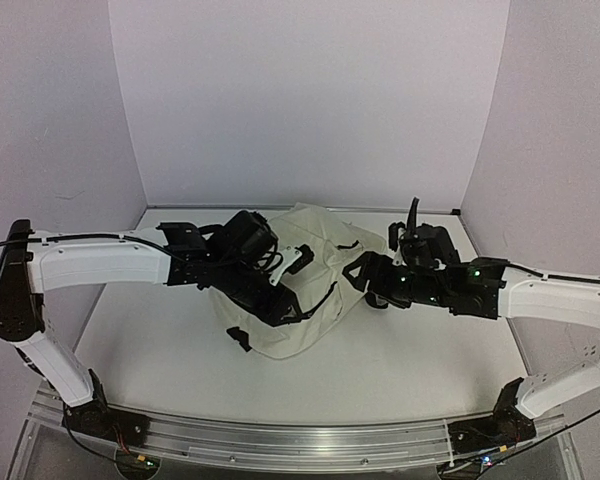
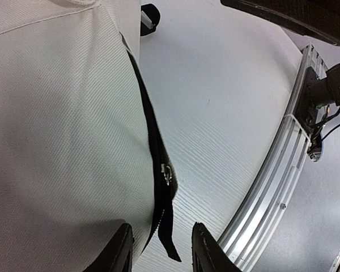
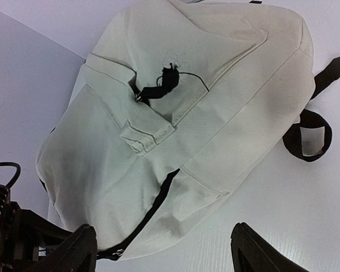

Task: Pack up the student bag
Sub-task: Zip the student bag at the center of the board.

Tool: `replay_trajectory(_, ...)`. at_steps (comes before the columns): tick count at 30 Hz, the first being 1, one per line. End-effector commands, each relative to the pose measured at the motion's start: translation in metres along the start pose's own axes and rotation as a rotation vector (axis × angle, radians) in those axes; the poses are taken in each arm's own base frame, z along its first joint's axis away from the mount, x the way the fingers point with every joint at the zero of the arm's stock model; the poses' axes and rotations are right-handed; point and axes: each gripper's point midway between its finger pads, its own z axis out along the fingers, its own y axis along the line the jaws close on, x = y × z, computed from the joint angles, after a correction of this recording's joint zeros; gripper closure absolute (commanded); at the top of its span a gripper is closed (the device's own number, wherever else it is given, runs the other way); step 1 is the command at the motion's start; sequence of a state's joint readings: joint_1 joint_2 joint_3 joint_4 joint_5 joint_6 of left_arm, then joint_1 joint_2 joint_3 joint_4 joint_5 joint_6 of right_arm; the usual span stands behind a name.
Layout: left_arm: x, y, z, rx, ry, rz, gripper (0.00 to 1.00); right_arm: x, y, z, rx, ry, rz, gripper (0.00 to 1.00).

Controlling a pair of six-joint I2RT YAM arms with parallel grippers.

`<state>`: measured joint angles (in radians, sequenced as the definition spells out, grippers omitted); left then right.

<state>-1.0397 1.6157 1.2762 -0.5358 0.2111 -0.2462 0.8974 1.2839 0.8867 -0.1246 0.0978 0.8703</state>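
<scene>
The student bag is a cream fabric backpack lying mid-table, with black zippers and straps. My left gripper hangs over its near left side. In the left wrist view the gripper is open. The black zipper tail hangs loose between the fingers, with the metal slider just above it. My right gripper is at the bag's right side. In the right wrist view it is wide open and empty above the bag and its side zipper.
An aluminium rail runs along the near table edge and also shows in the left wrist view. A black strap loop lies beside the bag. Pale walls close in the back and both sides.
</scene>
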Motion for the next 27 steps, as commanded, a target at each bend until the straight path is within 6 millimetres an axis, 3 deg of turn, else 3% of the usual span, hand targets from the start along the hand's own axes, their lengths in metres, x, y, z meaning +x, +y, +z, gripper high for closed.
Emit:
replay_trajectory(1, -0.01, -0.017, -0.003, 0.046, -0.004, -0.008, 0.64, -0.005, -0.002, -0.004, -0.002, -0.024, 0.021, 0.19)
replay_trajectory(5, -0.011, -0.021, -0.003, 0.055, -0.01, -0.008, 0.63, -0.003, -0.004, -0.003, 0.006, -0.02, 0.024, 0.19)
replay_trajectory(12, -0.011, -0.023, 0.003, 0.049, -0.003, -0.003, 0.73, 0.001, -0.007, -0.001, 0.011, -0.011, 0.028, 0.19)
replay_trajectory(15, -0.011, -0.021, 0.004, 0.036, -0.001, -0.004, 0.82, 0.004, -0.009, 0.0, 0.011, 0.001, 0.033, 0.19)
replay_trajectory(18, -0.013, -0.02, 0.004, 0.03, -0.008, -0.006, 0.97, 0.01, -0.008, 0.002, -0.002, 0.025, 0.039, 0.19)
replay_trajectory(20, -0.013, -0.02, 0.004, 0.028, -0.008, -0.007, 1.0, 0.016, -0.006, 0.006, -0.023, 0.046, 0.057, 0.19)
replay_trajectory(27, -0.011, -0.021, 0.001, 0.032, -0.005, -0.009, 1.0, 0.038, 0.024, 0.027, -0.204, 0.141, 0.134, 0.36)
